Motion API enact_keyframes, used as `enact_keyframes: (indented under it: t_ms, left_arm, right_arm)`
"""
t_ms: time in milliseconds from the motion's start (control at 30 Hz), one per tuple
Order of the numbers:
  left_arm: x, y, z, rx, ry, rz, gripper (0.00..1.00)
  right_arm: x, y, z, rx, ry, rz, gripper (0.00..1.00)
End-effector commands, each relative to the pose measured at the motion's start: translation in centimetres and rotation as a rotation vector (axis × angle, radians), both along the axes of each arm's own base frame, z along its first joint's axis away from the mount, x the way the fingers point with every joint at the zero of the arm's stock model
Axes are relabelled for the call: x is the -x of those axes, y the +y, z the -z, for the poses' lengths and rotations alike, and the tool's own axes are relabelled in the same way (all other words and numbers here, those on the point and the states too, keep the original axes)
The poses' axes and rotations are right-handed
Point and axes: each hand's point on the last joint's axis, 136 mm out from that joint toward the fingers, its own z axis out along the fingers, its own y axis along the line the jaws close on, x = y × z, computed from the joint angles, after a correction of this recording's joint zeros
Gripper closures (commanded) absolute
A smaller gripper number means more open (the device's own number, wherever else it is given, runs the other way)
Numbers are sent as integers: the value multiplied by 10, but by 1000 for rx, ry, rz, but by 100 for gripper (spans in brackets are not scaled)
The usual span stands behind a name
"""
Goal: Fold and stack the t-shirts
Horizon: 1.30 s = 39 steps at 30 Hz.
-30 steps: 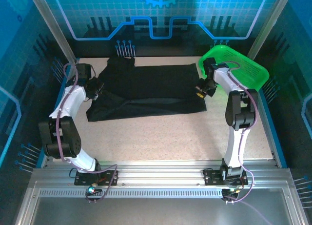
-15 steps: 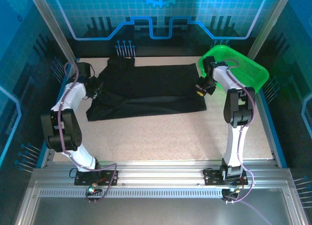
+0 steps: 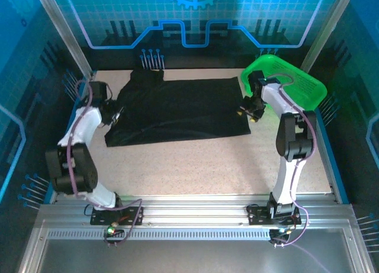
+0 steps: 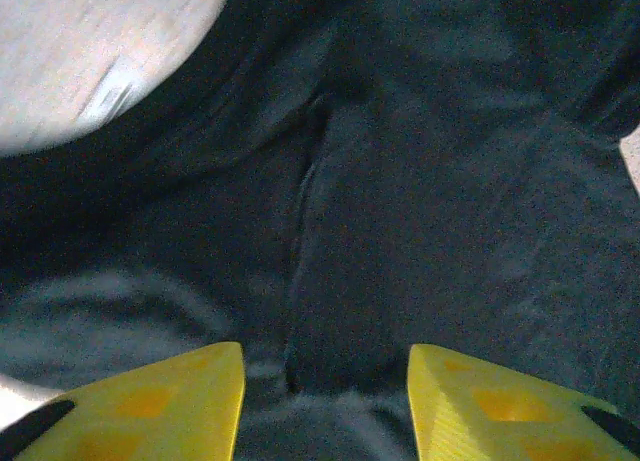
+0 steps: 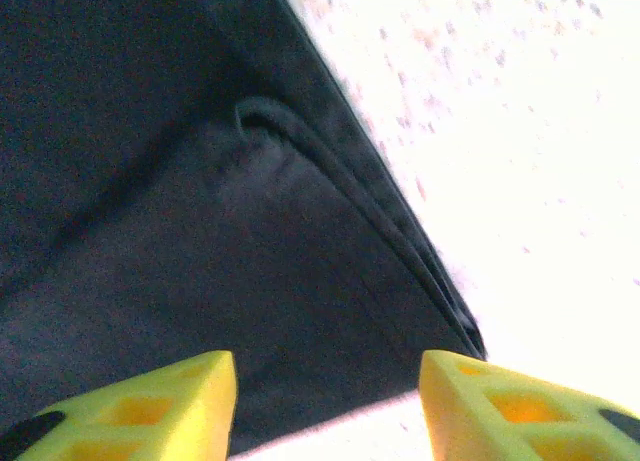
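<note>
Where the speckled table (image 3: pixel 195 166) nears its back wall, a black t-shirt (image 3: pixel 177 110) lies spread out, creased along its left side. A green basket (image 3: pixel 302 83) sits at the far right corner, just beside the shirt. The left gripper (image 4: pixel 325 366) hangs over the shirt's left edge, jaws spread apart; the right gripper (image 5: pixel 325 376) hangs over its right hem, jaws likewise spread.

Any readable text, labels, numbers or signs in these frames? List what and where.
None readable. The plain black cotton t-shirt carries no print, the green plastic mesh basket has no visible label, and the blue back panel has only a gear graphic and a line pattern, no letters or digits.
</note>
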Motion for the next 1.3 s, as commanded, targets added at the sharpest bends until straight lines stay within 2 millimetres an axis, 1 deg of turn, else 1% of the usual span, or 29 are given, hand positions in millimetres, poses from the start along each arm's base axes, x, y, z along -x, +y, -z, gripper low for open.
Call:
enact_keyframes:
  t_ms: [0, 33, 67, 133, 167, 233, 300, 367, 433, 567, 700, 867, 967, 1167, 1267]
  left_arm:
    - [45, -10, 36, 75, 114, -54, 65]
    - [50, -12, 47, 95, 133, -67, 69]
    - [50, -14, 55, 114, 142, -74, 71]
    - [43, -12, 67, 135, 162, -91, 75]
    - [39, -9, 74, 134, 178, -99, 78]
    - [33, 0, 88, 112, 232, -117, 82]
    - [35, 16, 99, 67, 305, -149, 87]
    - [37, 33, 104, 22, 355, -180, 91]
    - [39, 45, 106, -16, 402, -188, 93]
    - [42, 48, 115, -30, 446, -158, 93]
    - [53, 45, 127, -12, 480, -157, 93]
    - [75, 34, 133, 34, 500, -180, 93]
    - [95, 29, 134, 45, 517, -203, 92]
    - [153, 18, 135, 68, 565, -286, 92]
    - [176, 12, 132, 83, 568, -339, 92]
  right_arm:
    - [22, 17, 3, -2, -13, -73, 57]
    - [26, 22, 11, -13, 0, -84, 64]
    - [28, 26, 19, -17, 15, -96, 69]
    - [28, 27, 31, -3, 36, -116, 79]
    - [26, 28, 37, 7, 47, -125, 81]
    - [23, 26, 48, 22, 80, -134, 81]
    - [22, 22, 56, 51, 125, -140, 81]
    - [21, 18, 64, 72, 163, -149, 80]
    - [24, 12, 70, 106, 214, -162, 79]
    - [32, 5, 74, 137, 265, -187, 78]
    - [45, 3, 75, 141, 301, -206, 77]
    - [67, 1, 76, 149, 335, -216, 75]
    - [85, -2, 77, 150, 362, -213, 74]
    - [128, -1, 74, 138, 391, -206, 74]
    - [154, 3, 73, 124, 408, -197, 73]
